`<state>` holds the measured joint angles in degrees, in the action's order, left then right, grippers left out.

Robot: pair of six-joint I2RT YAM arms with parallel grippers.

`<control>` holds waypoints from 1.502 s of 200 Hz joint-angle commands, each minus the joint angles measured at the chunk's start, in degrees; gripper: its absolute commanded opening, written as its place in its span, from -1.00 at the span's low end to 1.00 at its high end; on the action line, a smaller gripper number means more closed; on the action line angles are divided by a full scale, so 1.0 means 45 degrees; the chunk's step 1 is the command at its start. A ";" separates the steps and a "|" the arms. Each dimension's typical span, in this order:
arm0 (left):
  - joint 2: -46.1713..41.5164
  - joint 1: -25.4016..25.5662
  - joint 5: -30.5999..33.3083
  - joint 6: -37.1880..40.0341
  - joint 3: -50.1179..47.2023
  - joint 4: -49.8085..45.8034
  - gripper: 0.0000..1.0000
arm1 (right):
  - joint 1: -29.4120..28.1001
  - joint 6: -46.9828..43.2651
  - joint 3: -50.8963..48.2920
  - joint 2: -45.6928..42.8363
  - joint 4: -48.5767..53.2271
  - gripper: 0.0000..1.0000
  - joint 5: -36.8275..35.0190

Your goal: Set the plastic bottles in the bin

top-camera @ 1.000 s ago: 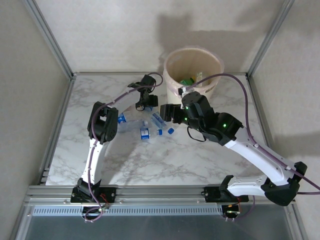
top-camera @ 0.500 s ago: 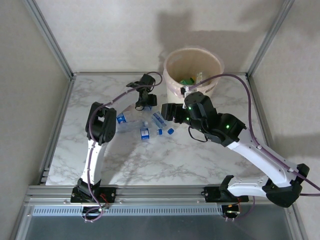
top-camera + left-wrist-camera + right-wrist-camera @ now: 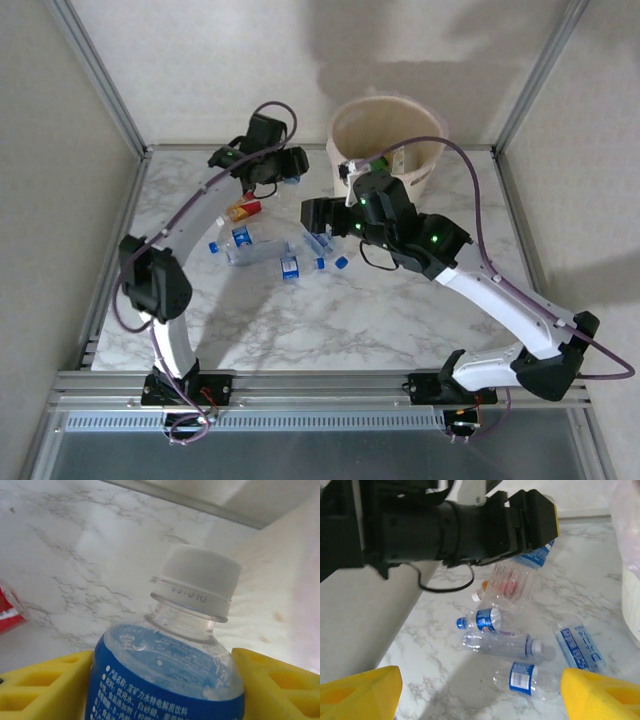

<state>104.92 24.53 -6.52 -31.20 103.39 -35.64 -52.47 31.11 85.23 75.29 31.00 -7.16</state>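
Note:
My left gripper (image 3: 283,172) is lifted above the table's back, just left of the bin (image 3: 388,140), and is shut on a plastic bottle (image 3: 170,680) with a white cap and a blue label. Its yellow fingers (image 3: 45,685) press the bottle's sides. The right wrist view shows that held bottle (image 3: 536,557) hanging over the table. My right gripper (image 3: 312,218) hovers open over several plastic bottles lying on the marble: a blue-capped one (image 3: 482,620), a long clear one (image 3: 507,646) and a blue-labelled one (image 3: 530,677). Nothing is between its fingers (image 3: 360,692).
A red-labelled bottle (image 3: 243,210) lies behind the pile and a flattened blue-printed one (image 3: 580,647) lies to its right. A metal frame and grey walls bound the table (image 3: 330,320). The bin's bag-lined wall (image 3: 632,595) rises at the right.
My left arm rose and swung back and left with the bottle in its grip, uncovering the red-labelled bottle. My right gripper shifted left over the pile and opened wider.

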 commanded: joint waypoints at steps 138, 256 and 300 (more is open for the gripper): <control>-0.4984 -0.0979 -0.7640 -0.7774 -0.4113 0.9046 0.29 | 0.3183 0.0293 0.2310 0.2315 -0.1630 0.97 0.6713; -0.5583 -0.0829 -0.8201 -1.0694 -0.5501 1.3173 0.30 | 0.3203 0.0664 0.2758 0.3046 -0.2983 0.80 0.9384; -0.5403 -0.0786 -0.7967 -1.0833 -0.5515 1.3364 0.31 | 0.3202 0.0689 0.2350 0.2745 -0.3413 0.45 0.9572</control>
<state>81.73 20.49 -42.37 -78.30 78.61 19.59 -38.26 34.41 96.95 88.92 17.21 34.65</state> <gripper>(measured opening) 0.651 0.770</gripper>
